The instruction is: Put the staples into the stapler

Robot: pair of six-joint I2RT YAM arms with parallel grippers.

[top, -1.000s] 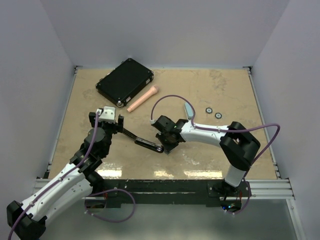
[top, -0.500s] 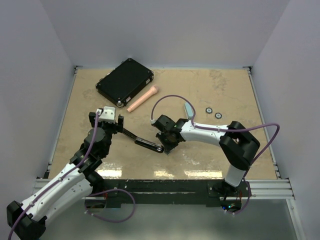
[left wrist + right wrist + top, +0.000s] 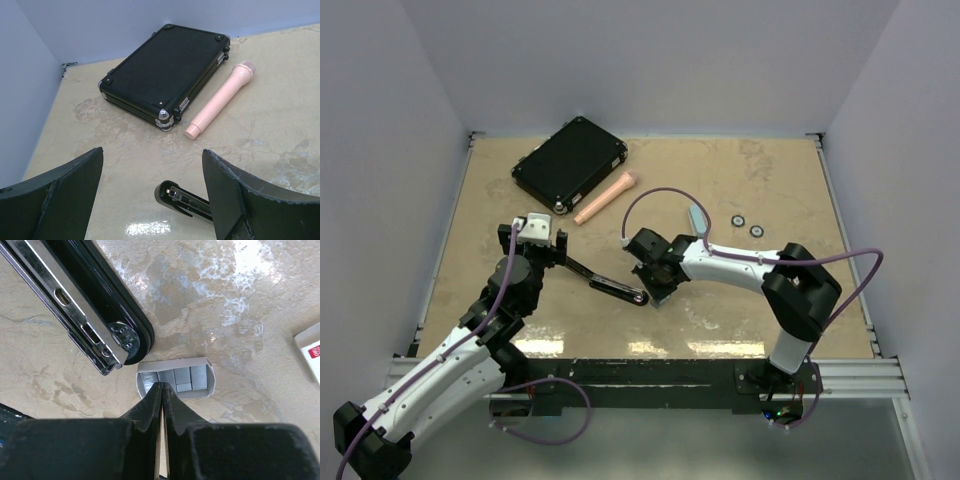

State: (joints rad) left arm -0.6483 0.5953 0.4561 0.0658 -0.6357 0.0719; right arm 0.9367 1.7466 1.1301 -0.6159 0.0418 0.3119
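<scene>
The black stapler (image 3: 605, 283) lies open on the table, its metal channel showing in the right wrist view (image 3: 85, 305). Its far end (image 3: 182, 199) lies well below my left gripper's wide-open fingers. My left gripper (image 3: 535, 243) (image 3: 152, 170) is open. The staples (image 3: 192, 377) are several grey ribbed blocks in a small grey tray (image 3: 172, 365), just beyond the stapler's near end. My right gripper (image 3: 655, 285) (image 3: 161, 386) is shut, its tips together over the tray's left part. Nothing shows between the tips.
A black case (image 3: 570, 163) (image 3: 165, 65) and a pink cylinder (image 3: 605, 197) (image 3: 222, 97) lie at the back left. Two small black rings (image 3: 739, 221) and a pale slim object (image 3: 696, 218) lie to the right. A white box corner (image 3: 310, 347) is near the tray.
My right gripper has shifted very slightly by the stapler's end. The left arm and the stapler have not moved.
</scene>
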